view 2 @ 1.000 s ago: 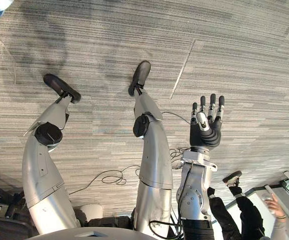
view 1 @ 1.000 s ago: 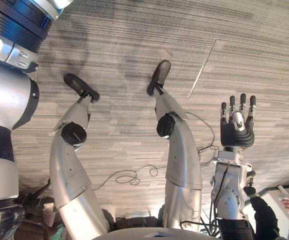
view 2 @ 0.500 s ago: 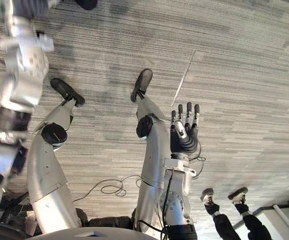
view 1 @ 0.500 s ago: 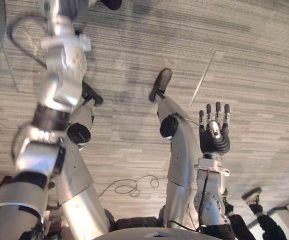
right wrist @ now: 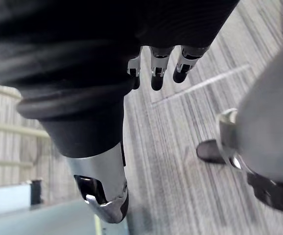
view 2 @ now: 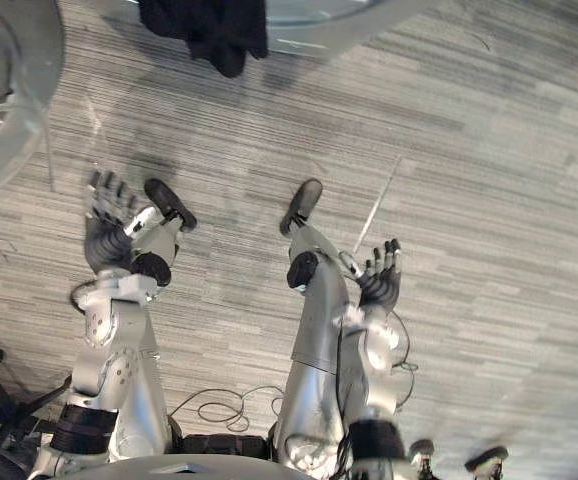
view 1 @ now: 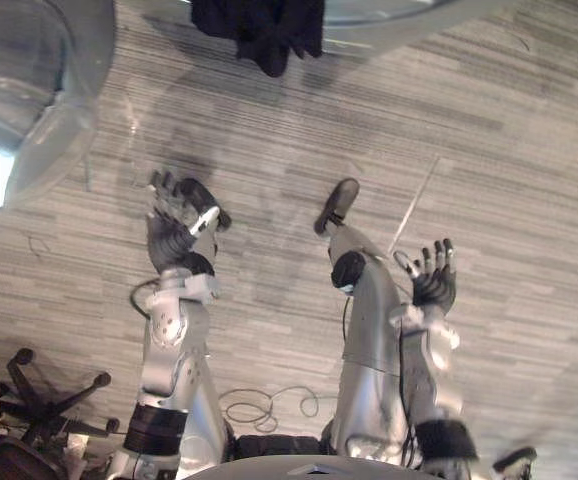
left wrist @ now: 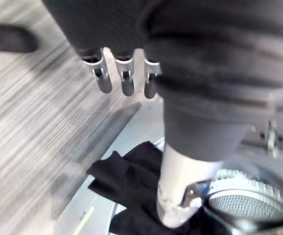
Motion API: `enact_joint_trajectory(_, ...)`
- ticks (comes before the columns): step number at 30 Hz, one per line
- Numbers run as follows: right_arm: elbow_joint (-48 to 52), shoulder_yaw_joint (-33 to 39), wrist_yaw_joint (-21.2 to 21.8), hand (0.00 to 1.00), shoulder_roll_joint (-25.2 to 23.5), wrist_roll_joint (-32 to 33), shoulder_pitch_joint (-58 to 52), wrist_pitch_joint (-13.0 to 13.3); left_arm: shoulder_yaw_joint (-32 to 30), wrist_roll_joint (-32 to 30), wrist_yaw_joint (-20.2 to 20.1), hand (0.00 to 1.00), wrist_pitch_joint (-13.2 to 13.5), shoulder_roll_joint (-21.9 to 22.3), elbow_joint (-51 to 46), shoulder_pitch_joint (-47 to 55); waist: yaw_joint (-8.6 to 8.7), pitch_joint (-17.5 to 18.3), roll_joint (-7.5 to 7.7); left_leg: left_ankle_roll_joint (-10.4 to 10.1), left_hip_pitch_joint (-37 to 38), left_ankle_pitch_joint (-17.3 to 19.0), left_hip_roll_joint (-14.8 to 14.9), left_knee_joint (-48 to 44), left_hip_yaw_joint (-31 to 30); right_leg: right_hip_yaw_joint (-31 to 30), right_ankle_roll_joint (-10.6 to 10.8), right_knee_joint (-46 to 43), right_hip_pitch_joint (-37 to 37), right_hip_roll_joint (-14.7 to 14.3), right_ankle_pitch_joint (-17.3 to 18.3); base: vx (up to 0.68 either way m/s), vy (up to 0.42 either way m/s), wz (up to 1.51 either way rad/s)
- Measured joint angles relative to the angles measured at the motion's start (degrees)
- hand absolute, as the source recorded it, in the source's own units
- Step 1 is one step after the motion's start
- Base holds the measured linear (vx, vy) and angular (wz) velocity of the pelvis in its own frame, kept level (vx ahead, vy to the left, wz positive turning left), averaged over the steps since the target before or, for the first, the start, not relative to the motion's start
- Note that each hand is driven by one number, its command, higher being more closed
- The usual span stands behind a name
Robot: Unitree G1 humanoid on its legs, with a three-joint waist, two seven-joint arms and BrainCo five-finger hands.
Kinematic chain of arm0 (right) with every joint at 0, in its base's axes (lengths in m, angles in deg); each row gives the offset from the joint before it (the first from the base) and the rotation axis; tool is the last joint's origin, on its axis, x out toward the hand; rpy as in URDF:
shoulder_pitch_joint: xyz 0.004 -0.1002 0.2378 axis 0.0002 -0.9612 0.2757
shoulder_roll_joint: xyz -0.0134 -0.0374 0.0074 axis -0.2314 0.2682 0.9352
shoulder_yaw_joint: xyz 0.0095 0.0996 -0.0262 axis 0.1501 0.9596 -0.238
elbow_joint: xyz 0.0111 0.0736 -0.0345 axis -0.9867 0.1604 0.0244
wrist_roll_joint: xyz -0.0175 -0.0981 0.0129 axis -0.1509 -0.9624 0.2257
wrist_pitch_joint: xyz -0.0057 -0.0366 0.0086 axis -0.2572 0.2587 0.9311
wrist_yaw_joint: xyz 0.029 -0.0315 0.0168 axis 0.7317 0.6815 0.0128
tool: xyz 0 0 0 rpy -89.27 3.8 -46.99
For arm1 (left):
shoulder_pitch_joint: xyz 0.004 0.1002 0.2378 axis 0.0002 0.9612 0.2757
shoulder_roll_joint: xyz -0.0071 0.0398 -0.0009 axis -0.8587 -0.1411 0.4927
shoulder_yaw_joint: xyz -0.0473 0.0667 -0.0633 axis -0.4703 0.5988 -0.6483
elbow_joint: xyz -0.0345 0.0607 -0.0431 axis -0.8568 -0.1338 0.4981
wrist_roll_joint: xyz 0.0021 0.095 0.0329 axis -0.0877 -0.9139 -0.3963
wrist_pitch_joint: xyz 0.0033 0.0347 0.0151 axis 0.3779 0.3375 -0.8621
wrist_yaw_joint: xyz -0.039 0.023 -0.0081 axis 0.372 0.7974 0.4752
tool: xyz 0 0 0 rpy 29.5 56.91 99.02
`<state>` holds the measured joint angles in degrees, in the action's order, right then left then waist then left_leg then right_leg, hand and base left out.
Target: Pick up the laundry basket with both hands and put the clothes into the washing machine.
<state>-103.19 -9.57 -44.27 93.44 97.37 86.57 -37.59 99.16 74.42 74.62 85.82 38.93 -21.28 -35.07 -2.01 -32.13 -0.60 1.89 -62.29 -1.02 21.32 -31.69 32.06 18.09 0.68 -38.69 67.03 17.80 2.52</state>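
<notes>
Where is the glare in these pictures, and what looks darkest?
Left eye view: bright glare on the translucent round door, at the left edge; the black garment up top is darkest. Left wrist view: that garment shows dark against a pale panel.

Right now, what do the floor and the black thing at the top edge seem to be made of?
Floor: probably carpet tiles, grey and matt, with fine woven-looking stripes and a straight seam between tiles. Black thing: soft cloth, matt, likely a garment; it drapes in limp folds with an uneven edge. The exact fibre cannot be told.
</notes>
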Motion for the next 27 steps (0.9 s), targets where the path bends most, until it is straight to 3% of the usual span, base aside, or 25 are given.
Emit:
enact_joint_trajectory(2, -8.3, 1.4, -2.4, 0.00, 3.7, -1.4, 12.4, -2.3, 1.7, 4.4, -3.0, 0.00, 0.1, 0.0, 4.3, -2.9, -0.94, -0.1, -0.58, 0.6, -1.2, -0.1, -0.7, -0.6, -1.2, 1.0, 0.3, -2.3, 0.5, 1.8, 1.8, -0.02, -0.042, 0.45)
enact_joint_trajectory(6, -17.7, 1.5, -3.3, 0.00, 8.3, -0.8, 28.0, -2.5, 2.8, 4.8, -3.9, 0.00, 0.1, 1.8, 5.9, -8.9, -2.78, -0.1, -1.42, 0.7, -4.5, 0.0, -0.6, -0.9, -0.4, 1.9, -0.2, -4.0, 3.5, 3.4, 2.7, -0.06, -0.023, 0.34)
enact_joint_trajectory(9, -25.1, -0.8, -2.2, 0.00, 10.3, 6.8, 35.6, -2.1, 2.1, 5.2, -3.0, 0.00, 0.8, 3.9, 6.5, -15.6, -3.79, -0.2, -1.65, 1.2, -7.8, -1.4, -1.0, 0.1, -0.1, 3.5, -0.2, -4.8, 6.3, 4.8, 2.6, -0.07, 0.007, 0.31)
enact_joint_trajectory(14, -32.8, -2.3, -0.5, 0.00, 14.1, 15.8, 41.2, -2.0, 1.7, 6.4, -1.9, 0.00, 2.2, 5.7, 7.6, -18.5, -4.64, -0.2, -2.52, 2.7, -11.3, -5.0, -3.4, 3.8, -0.6, 5.9, -0.1, -5.7, 9.0, 7.3, 2.9, -0.09, 0.021, 0.38)
enact_joint_trajectory(17, -35.8, -2.9, 1.6, 0.00, 16.5, 26.2, 44.3, 0.2, 1.7, 7.1, -1.8, 0.00, 2.2, 6.0, 7.6, -18.6, -5.35, -0.1, -2.60, 3.6, -13.3, -6.2, -4.7, 5.1, -1.2, 6.7, -0.7, -7.1, 10.9, 8.7, 3.3, -0.10, 0.012, 0.30)
enact_joint_trajectory(22, -40.3, -2.9, 5.7, 0.00, 20.2, 39.6, 47.8, 1.8, 1.6, 9.0, -2.5, 0.00, 2.0, 6.2, 7.6, -18.5, -6.20, 0.1, -2.98, 3.5, -14.9, -7.6, -6.8, 7.2, -2.9, 8.6, -1.0, -9.9, 11.9, 11.2, 5.5, -0.12, 0.008, 0.36)
enact_joint_trajectory(27, -41.2, -5.4, 6.7, 0.00, 26.3, 43.5, 51.8, 2.2, 1.7, 10.0, -4.3, 0.00, 1.8, 5.9, 7.1, -17.6, -6.74, 0.4, -3.56, 3.3, -15.5, -8.1, -6.9, 9.4, -2.1, 11.2, -1.1, -10.4, 11.5, 12.3, 6.5, -0.13, 0.008, 0.26)
